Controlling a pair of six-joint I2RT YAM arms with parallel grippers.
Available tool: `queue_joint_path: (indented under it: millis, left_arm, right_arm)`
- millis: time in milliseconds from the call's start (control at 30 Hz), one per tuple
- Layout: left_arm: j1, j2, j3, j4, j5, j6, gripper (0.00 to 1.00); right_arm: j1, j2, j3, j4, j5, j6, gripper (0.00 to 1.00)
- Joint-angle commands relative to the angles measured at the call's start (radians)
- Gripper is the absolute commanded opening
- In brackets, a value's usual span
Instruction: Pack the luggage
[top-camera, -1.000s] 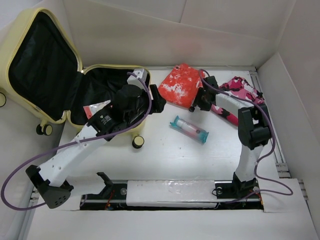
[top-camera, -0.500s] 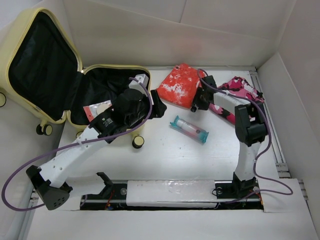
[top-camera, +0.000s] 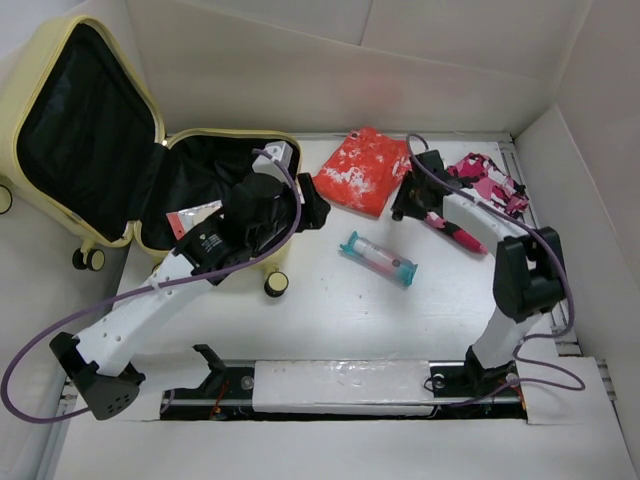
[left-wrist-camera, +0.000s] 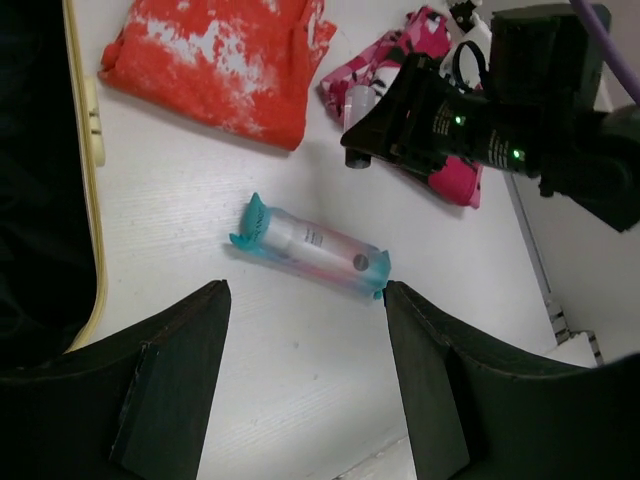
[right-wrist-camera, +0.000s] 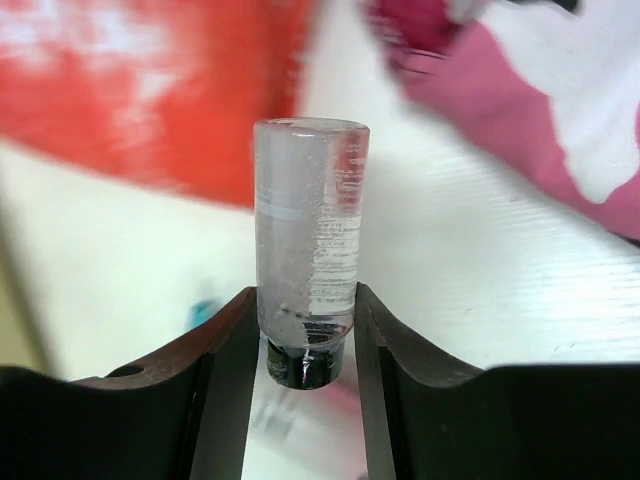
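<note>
The luggage (top-camera: 85, 130), a pale yellow suitcase with black lining, lies open at the far left; its yellow rim also shows in the left wrist view (left-wrist-camera: 86, 150). My left gripper (top-camera: 312, 210) hangs open and empty just right of the suitcase, above the table (left-wrist-camera: 303, 296). My right gripper (top-camera: 403, 205) is shut on a small clear bottle with a black cap (right-wrist-camera: 308, 230), held between the orange cloth and the pink cloth (right-wrist-camera: 305, 325). A teal-ended clear pouch (top-camera: 378, 258) lies mid-table, also seen in the left wrist view (left-wrist-camera: 310, 246).
An orange-and-white cloth (top-camera: 358, 170) lies at the back centre. A pink patterned cloth (top-camera: 487, 183) lies at the back right. A red-and-white packet (top-camera: 195, 218) is in the suitcase's lower half. White walls ring the table.
My right arm's elbow has swung to the right and its gripper with the bottle has risen slightly. My left arm has barely moved.
</note>
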Motion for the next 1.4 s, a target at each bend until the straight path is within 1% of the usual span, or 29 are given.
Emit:
queue_joint_path:
  millis: [0, 100, 133, 167, 233, 267, 300, 333, 367, 400, 467, 500, 533, 567, 667, 733, 767, 800, 867, 933, 1067, 1100, 1133, 1167, 1200, 1233, 1300, 1333, 1367]
  left_arm:
    - [0.002, -0.021, 0.121, 0.032, -0.033, 0.026, 0.59]
    - [0.002, -0.021, 0.182, 0.032, -0.043, 0.026, 0.59]
    - [0.002, -0.021, 0.192, 0.032, -0.043, 0.026, 0.59]
    - [0.002, -0.030, 0.192, 0.032, -0.043, 0.026, 0.59]
    - [0.002, -0.041, 0.203, 0.032, -0.052, 0.012, 0.59]
    - [0.002, -0.056, 0.203, 0.032, -0.053, 0.012, 0.59]
    - [0.002, -0.076, 0.193, 0.032, -0.068, 0.012, 0.59]
    - [0.002, -0.087, 0.193, 0.032, -0.077, 0.002, 0.59]
    - [0.002, -0.098, 0.184, 0.032, -0.088, -0.009, 0.59]
    - [0.002, -0.121, 0.184, 0.023, -0.088, -0.009, 0.59]
    - [0.002, -0.145, 0.160, 0.011, -0.123, -0.018, 0.59]
    - [0.002, -0.174, 0.150, -0.001, -0.134, -0.032, 0.59]
    - [0.002, -0.193, 0.140, -0.002, -0.134, -0.041, 0.59]
    - [0.002, -0.211, 0.106, -0.002, -0.145, -0.041, 0.59]
    - [0.002, -0.234, 0.092, -0.020, -0.157, -0.051, 0.59]
    - [0.002, -0.234, 0.092, -0.054, -0.157, -0.051, 0.60]
    - [0.002, -0.234, 0.083, -0.054, -0.157, -0.051, 0.60]
    - [0.002, -0.225, 0.083, -0.054, -0.157, -0.051, 0.62]
    - [0.002, -0.225, 0.072, -0.054, -0.146, -0.051, 0.62]
    - [0.002, -0.225, 0.072, -0.031, -0.137, -0.051, 0.63]
    - [0.002, -0.193, 0.063, -0.020, -0.106, -0.040, 0.64]
    - [0.002, -0.175, 0.063, -0.011, -0.097, -0.029, 0.66]
    - [0.002, -0.164, 0.063, -0.011, -0.088, -0.029, 0.66]
    - [0.002, -0.153, 0.074, -0.011, -0.064, -0.029, 0.67]
    - [0.002, -0.141, 0.074, 0.001, -0.045, -0.020, 0.69]
    - [0.002, -0.112, 0.074, 0.001, -0.027, -0.009, 0.69]
    - [0.002, -0.079, 0.074, 0.001, 0.036, -0.009, 0.69]
    - [0.002, -0.049, 0.074, 0.001, 0.055, -0.009, 0.69]
    - [0.002, -0.035, 0.062, 0.001, 0.070, -0.009, 0.69]
  right_arm:
    - [0.109, -0.140, 0.052, 0.016, -0.048, -0.035, 0.25]
    - [0.206, -0.127, 0.112, 0.058, -0.152, -0.004, 0.25]
    - [0.275, -0.105, 0.138, 0.068, -0.199, 0.007, 0.25]
    - [0.309, -0.079, 0.206, 0.077, -0.222, 0.018, 0.25]
    - [0.402, 0.011, 0.277, 0.123, -0.259, 0.031, 0.25]
    - [0.427, 0.045, 0.352, 0.141, -0.300, 0.045, 0.25]
    - [0.468, 0.120, 0.394, 0.169, -0.321, 0.057, 0.25]
    - [0.469, 0.160, 0.437, 0.180, -0.334, 0.058, 0.25]
    - [0.501, 0.200, 0.530, 0.180, -0.357, 0.070, 0.25]
    - [0.513, 0.282, 0.575, 0.196, -0.374, 0.070, 0.25]
    - [0.536, 0.369, 0.664, 0.197, -0.387, 0.116, 0.25]
    - [0.536, 0.410, 0.744, 0.209, -0.410, 0.133, 0.25]
    - [0.547, 0.483, 0.777, 0.219, -0.410, 0.149, 0.26]
    - [0.547, 0.516, 0.808, 0.232, -0.410, 0.188, 0.27]
    - [0.547, 0.605, 0.891, 0.241, -0.410, 0.254, 0.37]
    - [0.547, 0.617, 0.928, 0.255, -0.401, 0.266, 0.48]
    - [0.547, 0.627, 0.940, 0.255, -0.401, 0.266, 0.57]
    - [0.547, 0.627, 0.951, 0.255, -0.401, 0.266, 0.60]
    - [0.535, 0.593, 0.940, 0.255, -0.391, 0.266, 0.69]
    - [0.511, 0.530, 0.919, 0.255, -0.391, 0.256, 0.71]
    - [0.448, 0.363, 0.789, 0.264, -0.414, 0.217, 0.71]
    - [0.434, 0.314, 0.694, 0.264, -0.425, 0.196, 0.68]
    - [0.420, 0.209, 0.638, 0.264, -0.425, 0.171, 0.68]
    - [0.388, 0.150, 0.576, 0.264, -0.413, 0.116, 0.67]
    - [0.371, 0.090, 0.438, 0.264, -0.390, 0.088, 0.65]
    - [0.351, -0.024, 0.367, 0.240, -0.373, 0.058, 0.61]
    - [0.287, -0.128, 0.237, 0.177, -0.342, -0.046, 0.61]
    - [0.264, -0.174, 0.124, 0.134, -0.286, -0.086, 0.63]
    - [0.244, -0.253, 0.071, 0.038, -0.243, -0.122, 0.67]
